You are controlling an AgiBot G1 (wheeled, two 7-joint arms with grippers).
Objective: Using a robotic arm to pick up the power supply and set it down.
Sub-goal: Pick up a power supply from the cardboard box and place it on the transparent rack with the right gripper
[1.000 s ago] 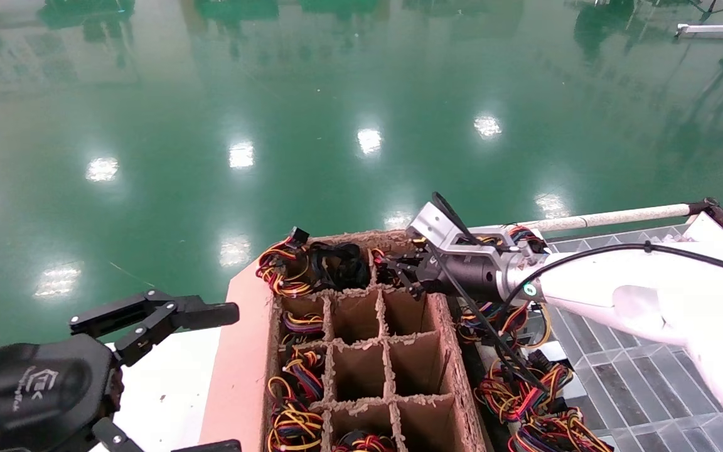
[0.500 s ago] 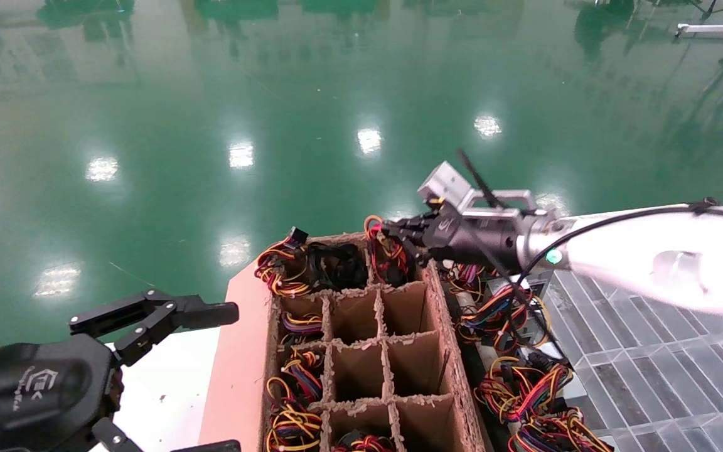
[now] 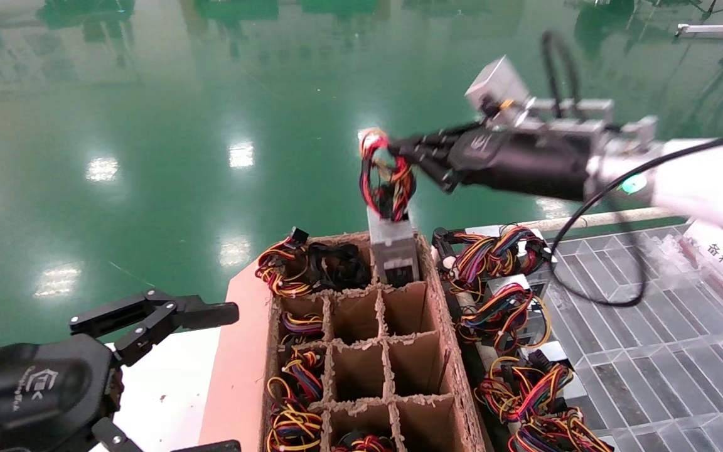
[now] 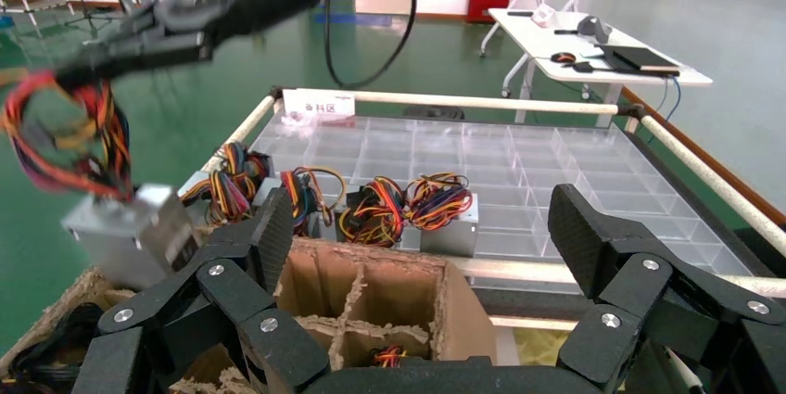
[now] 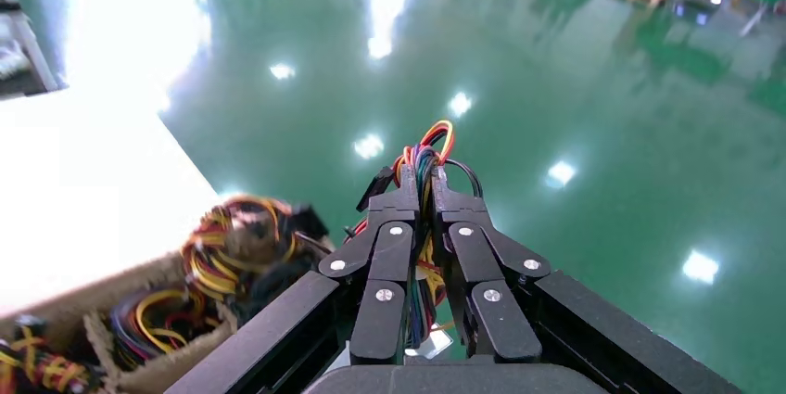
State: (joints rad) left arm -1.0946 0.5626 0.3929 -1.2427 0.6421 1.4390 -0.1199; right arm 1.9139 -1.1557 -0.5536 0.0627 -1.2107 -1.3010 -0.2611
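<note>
Surroundings: a cardboard divider box (image 3: pixel 361 351) stands in the middle, some cells holding wire bundles, several bare; one far-row cell holds a bundle with black cable (image 3: pixel 311 263).
Beside the box: on the right, other grey units with purple and blue wires (image 3: pixel 499 276) lie in a row against a clear compartment tray (image 3: pixel 650 351); a white rail (image 3: pixel 600 218) runs along the tray's far side.
Floor: glossy green floor (image 3: pixel 211 94) beyond everything.
Power supply: the power supply (image 3: pixel 393 248) hangs by its looped red, orange and yellow wires, its lower end at the rim of the far right cell of the box, tilted slightly.
Right hand: the right hand (image 3: pixel 393 147) is raised above the box's far edge, reaching leftward, fingers pressed together on the wire loop; the right wrist view shows the wires pinched between the fingertips (image 5: pixel 408 204).
Left hand: the left hand (image 3: pixel 167 317) is parked low at the near left over the white worktop (image 3: pixel 167 376), fingers spread, holding nothing.
</note>
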